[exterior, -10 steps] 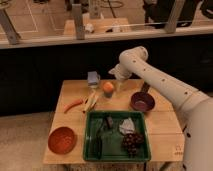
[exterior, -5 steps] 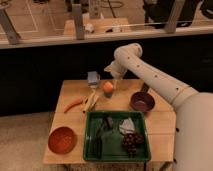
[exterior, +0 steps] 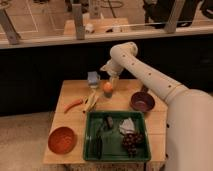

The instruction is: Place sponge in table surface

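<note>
My worry is the crowding beyond the far edge of the green rectangular plastic tray. The pale blue-grey block sponge stands there near the back edge of the wooden worktop. The small round orange fruit lies between it and the tray, well below my pincer. I judge that a careless sideways sweep lower down would knock the fruit and set it rolling toward the tray or off the worktop. A push on the sponge away from the tray could tip it over the back edge, since it sits so close to it. I cannot tell whether my pincer is spread or pressed together, but it does not touch the sponge. The sponge looks to rest on the worktop well below the pincer. My arm reaches in from beyond the tray's right side. It passes above the dark purple round bowl, rises to a bent elbow and drops steeply, so the pincer hangs well above the worktop beyond the tray's far edge.
</note>
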Motion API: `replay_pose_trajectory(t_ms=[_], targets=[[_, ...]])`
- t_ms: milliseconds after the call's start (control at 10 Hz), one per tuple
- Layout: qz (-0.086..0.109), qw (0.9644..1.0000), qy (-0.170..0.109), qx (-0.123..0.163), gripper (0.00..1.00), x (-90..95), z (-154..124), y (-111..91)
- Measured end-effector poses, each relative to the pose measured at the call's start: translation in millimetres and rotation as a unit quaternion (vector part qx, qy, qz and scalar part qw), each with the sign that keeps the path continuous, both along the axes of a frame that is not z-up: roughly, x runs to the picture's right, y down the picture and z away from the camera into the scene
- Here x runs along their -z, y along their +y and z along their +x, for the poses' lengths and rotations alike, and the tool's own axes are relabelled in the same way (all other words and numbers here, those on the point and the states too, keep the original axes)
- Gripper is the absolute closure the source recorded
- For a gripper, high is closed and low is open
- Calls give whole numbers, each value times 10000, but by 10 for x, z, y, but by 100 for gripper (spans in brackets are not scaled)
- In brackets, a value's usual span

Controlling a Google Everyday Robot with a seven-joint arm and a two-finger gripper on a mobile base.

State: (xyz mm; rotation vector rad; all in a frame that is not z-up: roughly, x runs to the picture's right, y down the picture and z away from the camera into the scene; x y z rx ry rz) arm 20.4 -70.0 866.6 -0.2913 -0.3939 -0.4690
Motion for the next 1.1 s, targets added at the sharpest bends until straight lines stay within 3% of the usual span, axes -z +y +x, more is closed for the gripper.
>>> replay_pose_trajectory(t_ms=[700, 1100], targets=[[57, 9991, -340, 257, 20, -59, -454, -46], [101, 9987, -349, 359, 20, -131, -618, 30]])
